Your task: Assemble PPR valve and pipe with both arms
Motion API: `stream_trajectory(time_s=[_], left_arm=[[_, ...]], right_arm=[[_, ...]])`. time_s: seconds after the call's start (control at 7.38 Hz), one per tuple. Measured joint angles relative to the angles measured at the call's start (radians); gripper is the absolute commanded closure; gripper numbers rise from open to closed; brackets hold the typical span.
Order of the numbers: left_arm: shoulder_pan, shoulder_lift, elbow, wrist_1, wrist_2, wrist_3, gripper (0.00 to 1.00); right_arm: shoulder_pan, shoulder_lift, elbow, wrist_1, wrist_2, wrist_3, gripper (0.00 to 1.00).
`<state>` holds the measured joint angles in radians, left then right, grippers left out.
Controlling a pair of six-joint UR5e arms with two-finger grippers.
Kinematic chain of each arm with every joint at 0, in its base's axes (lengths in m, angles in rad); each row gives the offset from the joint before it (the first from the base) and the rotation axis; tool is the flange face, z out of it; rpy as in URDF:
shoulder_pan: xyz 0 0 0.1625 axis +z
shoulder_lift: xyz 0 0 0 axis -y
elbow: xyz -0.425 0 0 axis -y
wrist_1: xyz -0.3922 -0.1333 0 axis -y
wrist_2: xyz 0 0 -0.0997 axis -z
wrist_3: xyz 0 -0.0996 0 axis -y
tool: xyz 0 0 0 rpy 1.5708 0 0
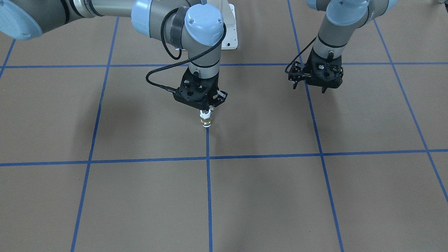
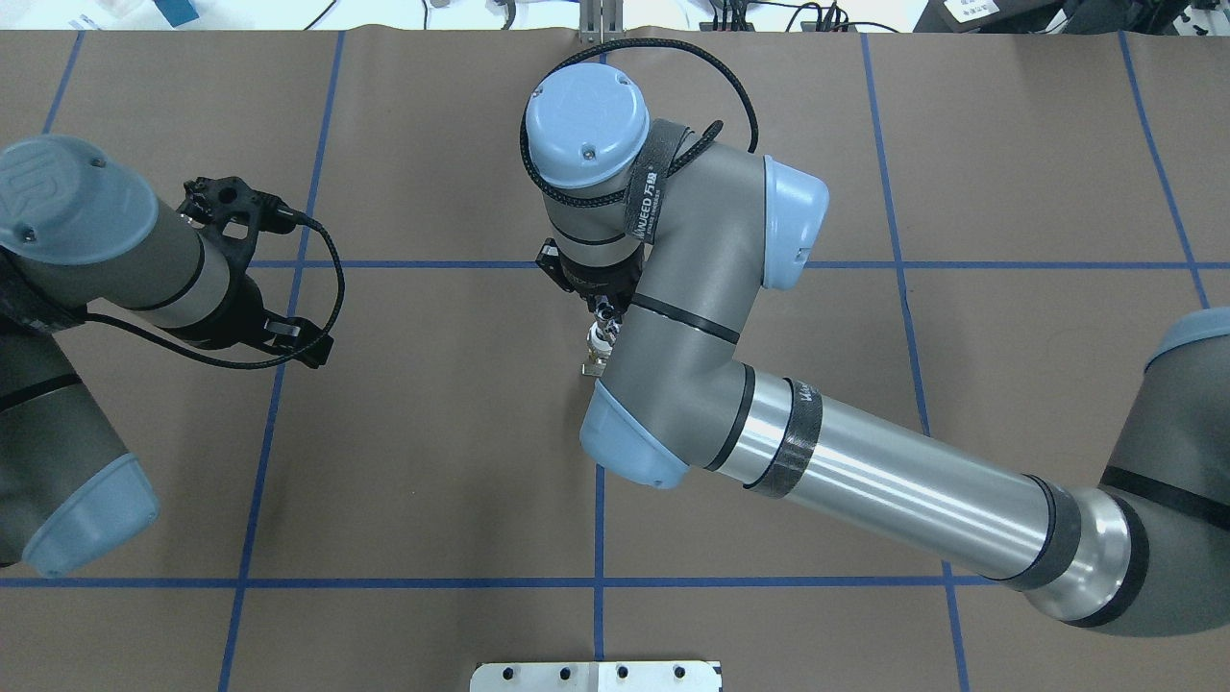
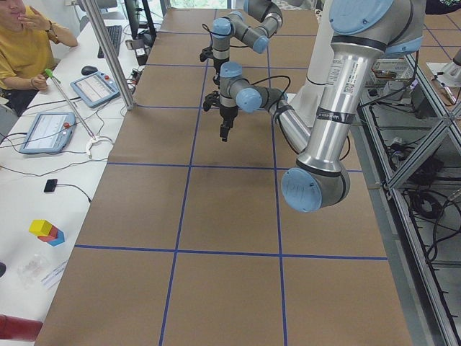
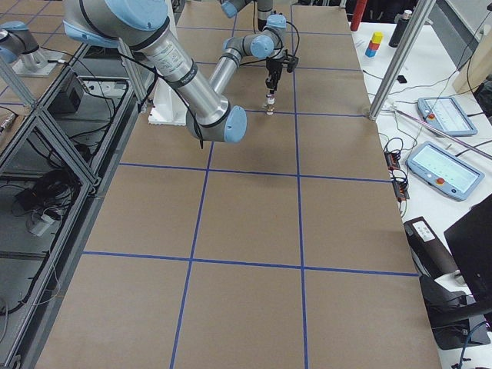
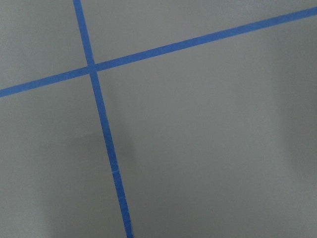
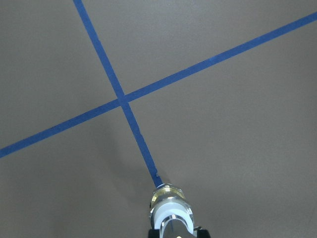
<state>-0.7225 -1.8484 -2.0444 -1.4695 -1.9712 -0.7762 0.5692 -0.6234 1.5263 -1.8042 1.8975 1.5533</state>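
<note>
Your right pincer [image 1: 207,109] pointed straight down, clenched on the short silver pipe [image 2: 602,309]. The valve [image 1: 205,119] stood upright directly beneath its fingertips, white end up against the pipe, brass end down over a blue tape line [image 1: 209,182] on the brown table [image 1: 262,196]. Your left pincer [image 1: 309,87] hung well apart, released, its 2 fingers holding nothing.

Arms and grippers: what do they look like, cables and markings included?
Left arm and right arm: grey tubes, light-blue joint caps. Left gripper and right gripper: black, two-fingered, each fed by a looping black cable. A black strap with white lettering wraps the right arm.
</note>
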Motion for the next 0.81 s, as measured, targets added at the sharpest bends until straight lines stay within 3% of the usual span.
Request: stream_trajectory(time_s=[0.41, 0.81], left_arm=[[0.0, 0.0, 0.0, 0.0, 0.0, 0.0, 0.0], [0.0, 0.0, 0.001, 0.0, 0.0, 0.0, 0.0]], right_arm=[[-0.004, -0.008, 0.0, 0.016, 0.0, 0.001, 0.8], [-0.007, -0.01, -0.001, 0.017, 0.0, 0.0, 0.67]])
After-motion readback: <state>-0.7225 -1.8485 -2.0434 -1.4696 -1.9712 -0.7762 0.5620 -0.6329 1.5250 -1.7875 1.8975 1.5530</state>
